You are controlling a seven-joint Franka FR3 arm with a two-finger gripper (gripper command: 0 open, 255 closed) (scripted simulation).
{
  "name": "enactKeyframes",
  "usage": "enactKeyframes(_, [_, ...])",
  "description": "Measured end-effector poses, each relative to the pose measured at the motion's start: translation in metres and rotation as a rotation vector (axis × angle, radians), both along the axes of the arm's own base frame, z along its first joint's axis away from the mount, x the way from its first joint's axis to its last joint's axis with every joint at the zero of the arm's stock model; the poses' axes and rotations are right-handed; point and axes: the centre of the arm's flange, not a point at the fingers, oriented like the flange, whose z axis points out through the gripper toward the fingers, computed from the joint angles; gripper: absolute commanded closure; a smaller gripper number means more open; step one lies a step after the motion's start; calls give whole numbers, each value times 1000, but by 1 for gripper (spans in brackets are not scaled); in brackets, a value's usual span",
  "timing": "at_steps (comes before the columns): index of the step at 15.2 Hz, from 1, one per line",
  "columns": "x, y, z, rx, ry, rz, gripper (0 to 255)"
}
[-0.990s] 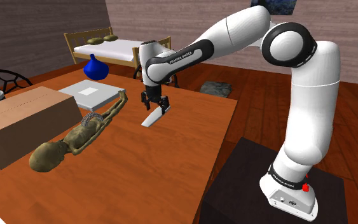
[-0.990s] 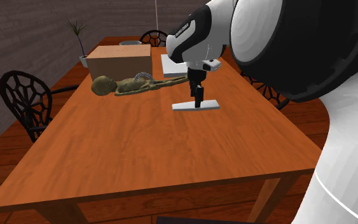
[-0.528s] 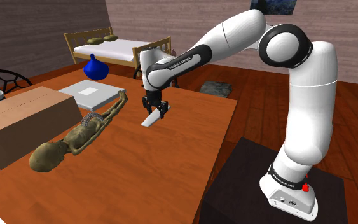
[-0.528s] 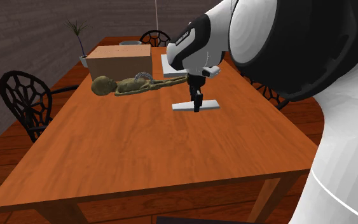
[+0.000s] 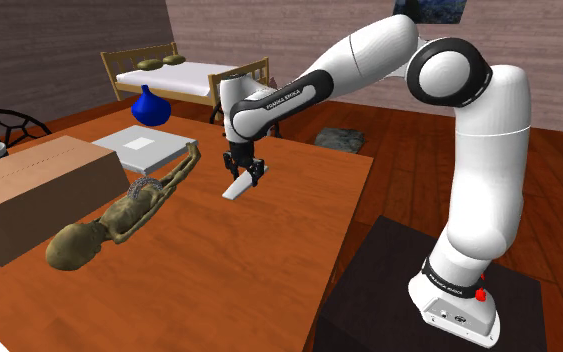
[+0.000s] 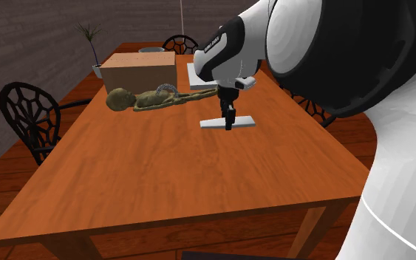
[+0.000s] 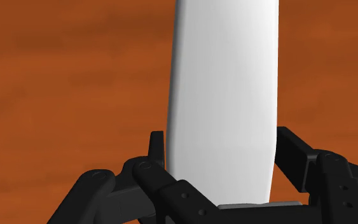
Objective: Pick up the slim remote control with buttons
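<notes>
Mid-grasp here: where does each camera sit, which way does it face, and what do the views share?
Shoulder view: beside the stand, looking down across the table; the whole arm shows.
Second exterior view: behind the arm, looking along the table; the upper arm bulks at its right.
Wrist view: above the pincer, looking along it at the white remote it clasps.
Shared: all three show remote and pincer.

Remote (image 7: 225,95) plain white; fingers (image 7: 292,156) black; tabletop (image 6: 162,170) orange-brown, wood-grained; figure (image 5: 119,220) olive-brown, mottled; vase (image 5: 150,105) deep blue; box (image 5: 29,190) tan.
</notes>
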Motion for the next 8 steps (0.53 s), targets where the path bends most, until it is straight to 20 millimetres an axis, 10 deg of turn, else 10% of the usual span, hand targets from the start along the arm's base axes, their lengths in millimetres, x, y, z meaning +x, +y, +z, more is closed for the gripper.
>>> enactKeyframes(8, [-1, 0, 36, 0, 0, 0, 255])
